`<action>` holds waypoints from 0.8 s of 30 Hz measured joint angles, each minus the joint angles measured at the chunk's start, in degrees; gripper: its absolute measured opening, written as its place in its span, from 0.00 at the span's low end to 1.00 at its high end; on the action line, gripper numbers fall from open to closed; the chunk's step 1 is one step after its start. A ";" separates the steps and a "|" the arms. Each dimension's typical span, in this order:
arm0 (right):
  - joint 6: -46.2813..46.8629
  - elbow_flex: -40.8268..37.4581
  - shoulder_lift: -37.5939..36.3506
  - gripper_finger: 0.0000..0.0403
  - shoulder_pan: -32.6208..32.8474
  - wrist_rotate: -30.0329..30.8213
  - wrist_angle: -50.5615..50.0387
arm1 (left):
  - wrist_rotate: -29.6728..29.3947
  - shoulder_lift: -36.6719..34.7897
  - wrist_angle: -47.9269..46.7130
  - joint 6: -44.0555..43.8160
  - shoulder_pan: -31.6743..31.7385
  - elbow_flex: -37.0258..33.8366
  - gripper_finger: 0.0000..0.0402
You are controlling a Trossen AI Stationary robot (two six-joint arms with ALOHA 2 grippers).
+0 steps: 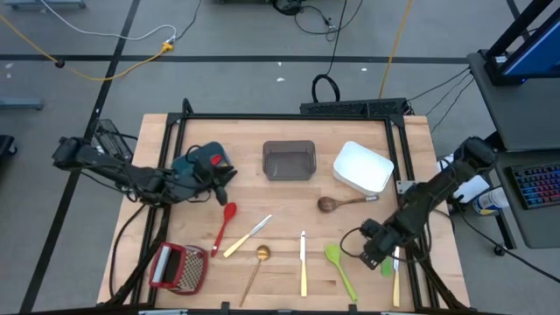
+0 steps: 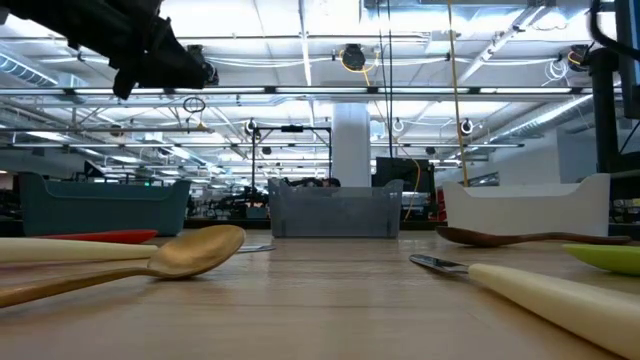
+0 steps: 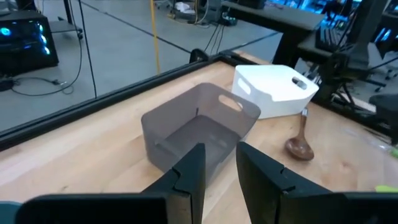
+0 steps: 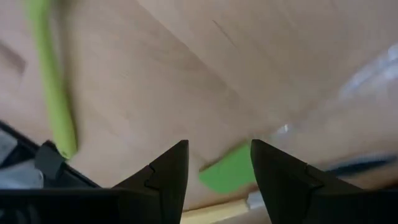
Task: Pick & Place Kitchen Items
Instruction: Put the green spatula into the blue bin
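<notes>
From above, the wooden worktop (image 1: 289, 201) carried three bins along its far half: a teal bin (image 1: 198, 166) on the left, a grey bin (image 1: 289, 161) in the middle and a white bin (image 1: 362, 167) on the right. A brown wooden spoon (image 1: 337, 203) lay just in front of the white bin. Nearer the front edge lay a red spatula (image 1: 224, 227), a cream-handled knife (image 1: 246, 237), a gold spoon (image 1: 256, 267), a second knife (image 1: 304, 262) and a green spatula (image 1: 339, 269). A red-framed grater (image 1: 178, 267) sat at the front left corner. The left tool (image 1: 220, 178) hung at the teal bin's right side. The right tool (image 1: 378, 254) was low over the front right corner, beside a small green utensil (image 1: 387, 266) and a yellow utensil (image 1: 395, 282).

At worktop level, the gold spoon (image 2: 170, 258) and a knife (image 2: 540, 292) filled the foreground, the three bins standing behind.

The left wrist camera showed the left tool's fingers (image 3: 189, 171) apart and empty, the grey bin (image 3: 199, 127) beyond.

The right wrist camera showed the right tool's fingers (image 4: 168, 174) apart, the small green utensil (image 4: 227, 175) between them; whether they touched it I cannot tell.
</notes>
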 joint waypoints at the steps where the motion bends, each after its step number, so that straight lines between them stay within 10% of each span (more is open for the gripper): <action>1: 2.90 0.00 0.00 0.41 0.90 -0.06 -0.47 | -0.01 0.44 0.08 -0.01 0.00 0.00 0.23; 10: 23.45 -4.56 0.02 0.41 8.04 0.12 6.41 | -0.03 3.96 0.08 -2.78 0.00 0.00 0.23; 24: 26.38 -9.09 4.34 0.41 8.74 -0.41 8.70 | -0.01 5.59 0.12 -2.83 0.00 0.00 0.23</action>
